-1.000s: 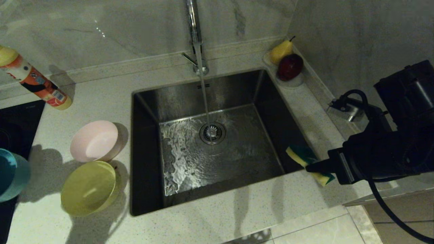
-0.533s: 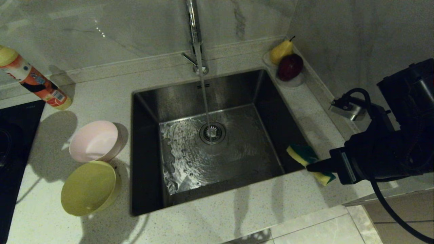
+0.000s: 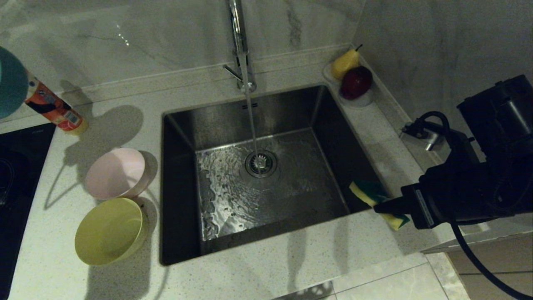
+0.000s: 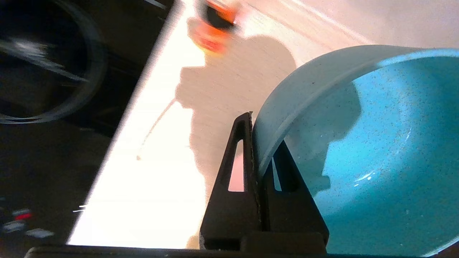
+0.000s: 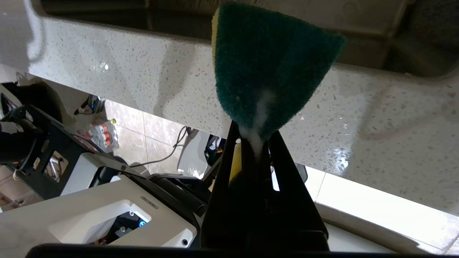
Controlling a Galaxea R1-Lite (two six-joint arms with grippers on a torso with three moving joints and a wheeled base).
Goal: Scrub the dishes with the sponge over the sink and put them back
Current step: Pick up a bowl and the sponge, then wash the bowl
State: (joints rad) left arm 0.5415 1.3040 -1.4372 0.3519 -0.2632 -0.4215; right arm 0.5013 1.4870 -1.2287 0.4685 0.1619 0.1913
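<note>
The blue bowl point(image 4: 358, 150) has been lifted higher, pinched by the left gripper point(image 4: 256, 143). The sponge point(image 3: 377, 202) is squeezed by the right gripper point(image 3: 385, 206), its long side slanted toward the sink point(image 3: 183, 137).

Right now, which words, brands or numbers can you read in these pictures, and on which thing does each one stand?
None can be read.
Orange and white bottle: it carries a printed label, too small and blurred to read.
Black cooktop: a faint mark near its edge, not legible.
</note>
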